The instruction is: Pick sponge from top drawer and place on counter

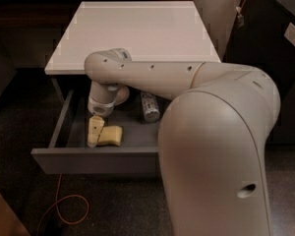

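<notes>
The top drawer is pulled open under the white counter. The pale yellow sponge lies flat on the drawer's grey floor near the front left. My gripper reaches down into the drawer from my arm, which passes in front of the counter's front edge. Its yellowish tip sits just over the sponge's left end, low near the drawer floor. I cannot tell whether it touches the sponge.
A grey patterned can lies on its side in the drawer, right of the gripper. My arm's big shell hides the drawer's right part. An orange cable loops on the dark floor in front. A dark cabinet stands at the right.
</notes>
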`<state>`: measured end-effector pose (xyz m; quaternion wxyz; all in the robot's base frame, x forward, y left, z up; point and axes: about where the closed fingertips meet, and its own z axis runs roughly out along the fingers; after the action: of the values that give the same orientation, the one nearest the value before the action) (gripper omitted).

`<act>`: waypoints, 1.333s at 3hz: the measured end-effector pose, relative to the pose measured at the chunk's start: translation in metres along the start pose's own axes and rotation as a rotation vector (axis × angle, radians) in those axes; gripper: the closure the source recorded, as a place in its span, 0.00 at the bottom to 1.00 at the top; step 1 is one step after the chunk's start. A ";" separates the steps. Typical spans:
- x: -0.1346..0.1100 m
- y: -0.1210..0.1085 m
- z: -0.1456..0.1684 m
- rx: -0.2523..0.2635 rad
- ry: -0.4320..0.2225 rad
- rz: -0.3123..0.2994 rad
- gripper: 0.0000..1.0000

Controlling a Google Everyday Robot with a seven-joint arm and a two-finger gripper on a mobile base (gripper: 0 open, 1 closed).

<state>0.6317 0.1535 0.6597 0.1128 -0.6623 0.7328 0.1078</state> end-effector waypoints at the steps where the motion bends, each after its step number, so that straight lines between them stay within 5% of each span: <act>1: -0.007 0.022 0.019 -0.027 0.005 -0.003 0.00; 2: -0.005 0.024 0.025 -0.033 0.014 -0.003 0.00; 4: 0.008 0.026 0.039 -0.039 0.051 0.005 0.38</act>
<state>0.6055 0.1602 0.6205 0.0811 -0.6650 0.7349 0.1056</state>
